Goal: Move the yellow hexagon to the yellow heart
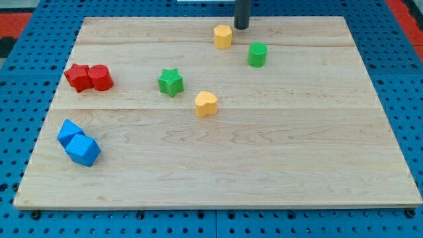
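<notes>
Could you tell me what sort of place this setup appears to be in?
Probably a robotics lab bench: a wooden board lies on blue perforated matting, with small coloured blocks such as the yellow hexagon and yellow heart, and my tip just right of the hexagon.

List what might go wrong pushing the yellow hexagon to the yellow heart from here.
My tip sits just up and right of the yellow hexagon; an off-centre push could send it left of the yellow heart. The green star lies close beside the heart and might get knocked.

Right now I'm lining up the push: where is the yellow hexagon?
The yellow hexagon sits near the view's top, just lower left of my tip, with the green cylinder to its lower right.
</notes>
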